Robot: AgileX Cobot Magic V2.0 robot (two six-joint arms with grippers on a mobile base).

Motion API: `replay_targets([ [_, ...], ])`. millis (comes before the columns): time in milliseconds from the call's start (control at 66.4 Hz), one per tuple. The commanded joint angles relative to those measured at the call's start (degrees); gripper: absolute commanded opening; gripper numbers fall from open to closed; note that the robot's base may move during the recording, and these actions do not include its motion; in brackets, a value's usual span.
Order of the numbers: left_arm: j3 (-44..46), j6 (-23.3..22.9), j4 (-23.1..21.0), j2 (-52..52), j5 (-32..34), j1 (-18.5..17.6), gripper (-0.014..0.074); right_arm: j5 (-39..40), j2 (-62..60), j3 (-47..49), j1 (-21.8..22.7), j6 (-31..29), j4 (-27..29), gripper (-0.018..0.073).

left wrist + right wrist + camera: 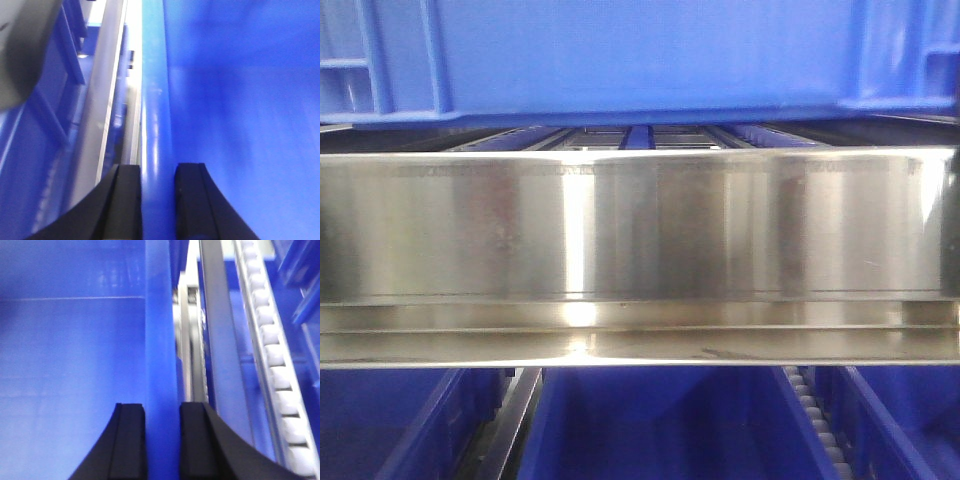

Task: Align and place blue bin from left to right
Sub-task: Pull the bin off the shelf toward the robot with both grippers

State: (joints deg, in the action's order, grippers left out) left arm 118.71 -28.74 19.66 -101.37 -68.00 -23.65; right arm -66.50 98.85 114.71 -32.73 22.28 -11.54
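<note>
big bright blue plastic crate [640, 50] sits above the shiny steel rail [640, 230], darker blue open bins [660, 430] underneath

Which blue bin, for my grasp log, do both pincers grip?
The bright blue bin above the steel rail: left pincer and right pincer clamp its rim. Darker bins sit below.

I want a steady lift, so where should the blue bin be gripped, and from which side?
Take the bin by its two side rims, from above, one arm each. Each rim is a thin upright edge that fits between the jaws, as the left gripper and right gripper clamp it now.
</note>
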Motion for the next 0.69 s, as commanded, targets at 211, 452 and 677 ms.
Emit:
replay_targets([
  [211, 1.3, -0.4, 0.2, 5.7, -0.8, -1.8, -0.0111, 1.1, -4.9, 1.1, -3.1, 4.2, -2.9, -0.0070],
  [452, -1.0, -6.5, 7.1, 8.7, -1.7, -9.1, -0.0111, -2.4, -7.1, 1.1, -8.7, 7.6, -9.3, -0.0070],
  [677, -9.6, -13.7, 12.6, 14.9, -0.2, -15.6, -0.0111, -3.5, -11.5, -3.3, -13.6, 10.6, -13.5, -0.0070],
])
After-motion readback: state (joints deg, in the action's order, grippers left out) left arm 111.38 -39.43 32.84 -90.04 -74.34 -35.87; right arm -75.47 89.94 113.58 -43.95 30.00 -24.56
